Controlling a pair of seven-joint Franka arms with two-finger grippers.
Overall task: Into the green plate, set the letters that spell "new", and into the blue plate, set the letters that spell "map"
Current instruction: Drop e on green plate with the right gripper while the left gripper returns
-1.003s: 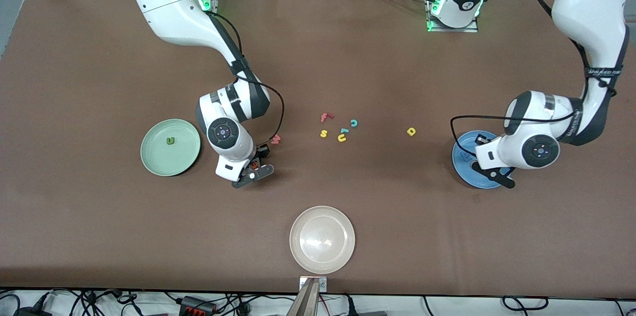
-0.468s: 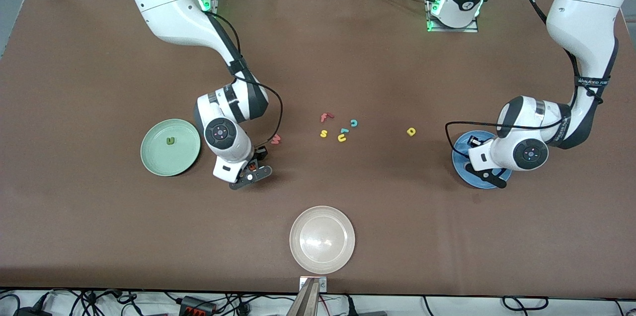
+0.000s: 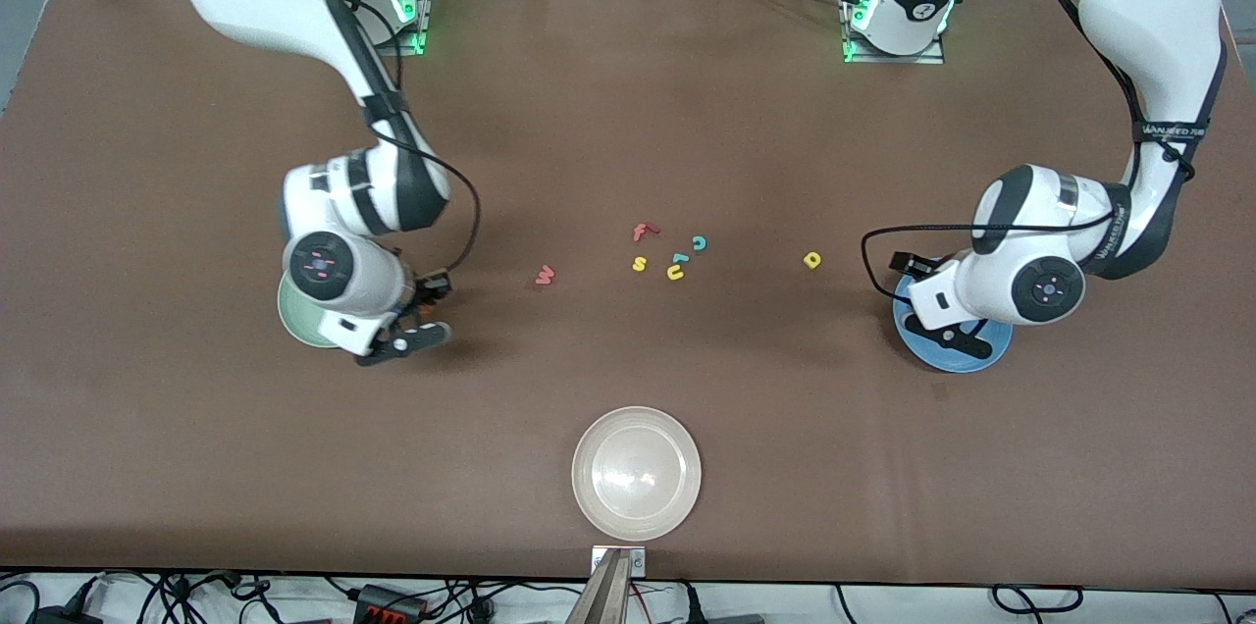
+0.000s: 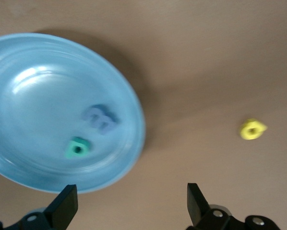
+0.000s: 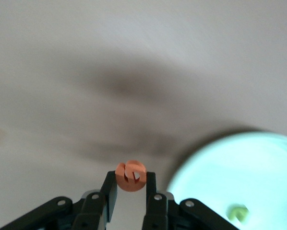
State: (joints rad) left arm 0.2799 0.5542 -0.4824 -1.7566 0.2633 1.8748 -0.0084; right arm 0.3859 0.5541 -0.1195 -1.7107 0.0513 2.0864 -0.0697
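Note:
My right gripper [image 5: 130, 184] is shut on the orange "e" [image 5: 130, 176], up in the air over the table just beside the rim of the green plate [image 5: 239, 167]. The dark green "n" [image 5: 238, 212] lies in that plate. In the front view the right gripper [image 3: 420, 315] and its wrist hide most of the green plate [image 3: 292, 325]. The salmon "w" [image 3: 546, 276] lies on the table. My left gripper [image 4: 130, 206] hangs open and holds nothing, at the edge of the blue plate [image 4: 18, 86], which holds the blue "m" [image 4: 100, 119] and teal "a" [image 4: 77, 147]. The yellow "p" [image 4: 252, 129] lies nearby.
At the table's middle lie a red "f" [image 3: 643, 232], a yellow "s" [image 3: 639, 263], a teal "c" [image 3: 699, 242] and a yellow "u" [image 3: 675, 273]. A cream-white plate [image 3: 636, 473] stands near the front camera's edge.
My right gripper has carried the orange "e" away from the "w" to the green plate's edge. My left gripper has opened over the blue plate.

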